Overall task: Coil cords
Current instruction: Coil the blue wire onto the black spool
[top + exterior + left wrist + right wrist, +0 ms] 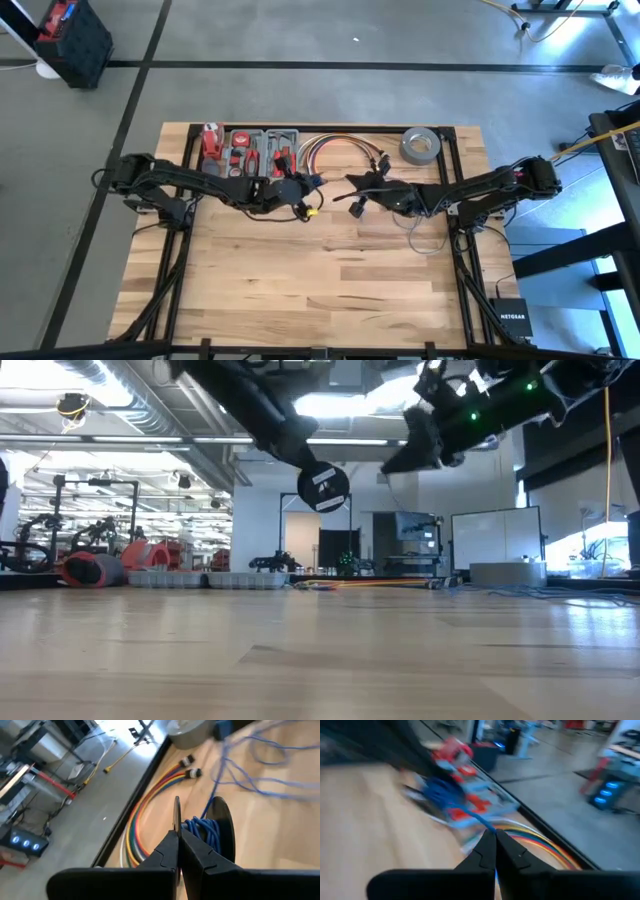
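Observation:
A small black spool (220, 827) with two round discs carries turns of thin blue wire (202, 830). It hangs in the air over the table's middle, and in the low view one disc (323, 488) shows face-on. My left gripper (178, 834) is shut on the spool and reaches in from the left (305, 192). My right gripper (491, 834) is shut on the blue wire a short way from the spool and comes from the right (356, 196). The rest of the wire lies in loose loops (424, 238) on the table under my right arm. My left gripper pinches the rim of one thin disc (176, 815) of the spool between its two fingers, edge-on. The fingers slant down from the table's left. The spool is lifted clear of the table, with the wound wire beside the fingers. My right gripper pinches the blue wire (482, 822) between its fingertips, a single strand. It comes nearly level from the table's right. The strand runs on from the fingers toward the blurred spool (440, 790), in the air above the table.
At the far edge lie a bundle of red, yellow and white cables (335, 150), a grey tape roll (422, 146) and a grey tray of red tools (250, 152). The near half of the wooden table (300, 290) is bare wood.

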Action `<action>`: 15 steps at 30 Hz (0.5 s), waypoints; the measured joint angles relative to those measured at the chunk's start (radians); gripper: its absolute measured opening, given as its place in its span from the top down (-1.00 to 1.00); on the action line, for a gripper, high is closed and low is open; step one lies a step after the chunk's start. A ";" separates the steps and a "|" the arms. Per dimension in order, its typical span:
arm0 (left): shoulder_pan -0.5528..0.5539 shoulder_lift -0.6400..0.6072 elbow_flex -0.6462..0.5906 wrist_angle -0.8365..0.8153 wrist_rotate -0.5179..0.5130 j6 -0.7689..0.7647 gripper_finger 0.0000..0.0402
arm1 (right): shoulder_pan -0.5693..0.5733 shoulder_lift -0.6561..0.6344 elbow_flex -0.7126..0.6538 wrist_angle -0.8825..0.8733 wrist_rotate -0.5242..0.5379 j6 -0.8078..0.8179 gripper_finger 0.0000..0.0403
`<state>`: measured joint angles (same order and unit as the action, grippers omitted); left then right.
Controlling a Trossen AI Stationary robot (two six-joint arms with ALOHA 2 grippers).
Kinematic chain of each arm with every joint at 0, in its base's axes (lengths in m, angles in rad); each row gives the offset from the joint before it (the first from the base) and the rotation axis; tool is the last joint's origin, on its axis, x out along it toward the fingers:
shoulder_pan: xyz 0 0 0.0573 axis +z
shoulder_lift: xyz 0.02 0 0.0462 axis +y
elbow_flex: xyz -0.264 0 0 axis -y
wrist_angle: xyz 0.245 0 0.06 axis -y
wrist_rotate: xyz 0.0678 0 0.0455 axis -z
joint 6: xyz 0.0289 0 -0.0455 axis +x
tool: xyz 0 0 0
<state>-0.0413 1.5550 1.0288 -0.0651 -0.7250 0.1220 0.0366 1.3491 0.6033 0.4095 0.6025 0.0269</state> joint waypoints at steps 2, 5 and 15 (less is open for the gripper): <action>0.006 0.009 0.000 0.023 -0.004 -0.002 1.00 | 0.016 0.006 0.000 0.055 -0.036 0.001 0.99; 0.011 0.028 0.000 0.079 0.007 0.008 1.00 | 0.046 0.019 0.000 0.136 -0.049 -0.003 0.99; 0.011 0.050 0.000 0.224 0.041 -0.015 1.00 | 0.056 0.137 0.000 0.293 -0.124 0.009 1.00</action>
<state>-0.0299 1.6047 1.0286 0.1589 -0.6835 0.1067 0.0921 1.4862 0.6033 0.7028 0.4782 0.0362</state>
